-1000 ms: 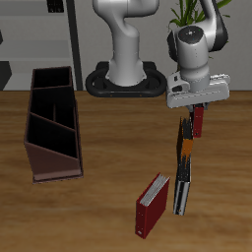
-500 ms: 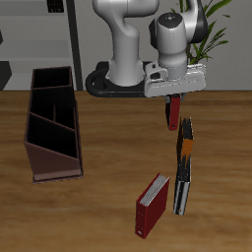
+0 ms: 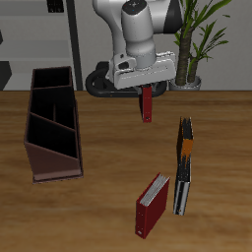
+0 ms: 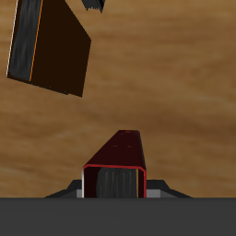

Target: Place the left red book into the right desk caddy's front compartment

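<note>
My gripper (image 3: 146,89) is shut on the left red book (image 3: 147,103), a slim dark-red hardcover that hangs upright below the fingers, lifted above the table. In the wrist view the book (image 4: 117,166) shows end-on between the jaws. The right desk caddy (image 3: 51,123) is a long dark maroon-brown open box with inner dividers. It stands on the table well apart from the gripper, across the table from the other books. Its front compartment (image 3: 51,156) is the section nearest the table's front edge.
A brighter red book with white page edges (image 3: 152,205) stands near the table's front edge and a black-and-orange book (image 3: 184,165) around mid-table on the right; the black-and-orange one also shows in the wrist view (image 4: 48,46). The robot base (image 3: 123,77) and a potted plant (image 3: 197,39) are at the back.
The gripper has carried the dark-red book up away from the black-and-orange book and sideways across the table toward the caddy, staying shut on it.
</note>
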Motion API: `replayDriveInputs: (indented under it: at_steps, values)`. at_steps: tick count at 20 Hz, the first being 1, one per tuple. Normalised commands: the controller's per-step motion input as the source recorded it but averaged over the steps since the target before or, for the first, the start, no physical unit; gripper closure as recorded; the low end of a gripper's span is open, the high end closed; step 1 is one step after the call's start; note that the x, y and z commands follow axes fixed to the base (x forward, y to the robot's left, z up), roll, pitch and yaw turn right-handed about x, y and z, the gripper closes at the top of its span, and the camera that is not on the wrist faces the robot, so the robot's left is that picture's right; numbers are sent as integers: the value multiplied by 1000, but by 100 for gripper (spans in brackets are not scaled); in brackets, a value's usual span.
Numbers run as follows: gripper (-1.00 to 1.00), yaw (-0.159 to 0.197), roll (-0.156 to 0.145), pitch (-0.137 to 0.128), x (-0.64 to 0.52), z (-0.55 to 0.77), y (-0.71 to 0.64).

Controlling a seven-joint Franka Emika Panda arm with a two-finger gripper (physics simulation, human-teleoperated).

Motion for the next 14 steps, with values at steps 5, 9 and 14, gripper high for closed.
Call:
replayDriveInputs:
  at_steps: [5,9,14]
  values:
    - [100,162,-28,50,-6,11,-529]
    - [100,113,-87,-33,-113,207,-535]
    - [100,154,-76,-44,-186,359,-451]
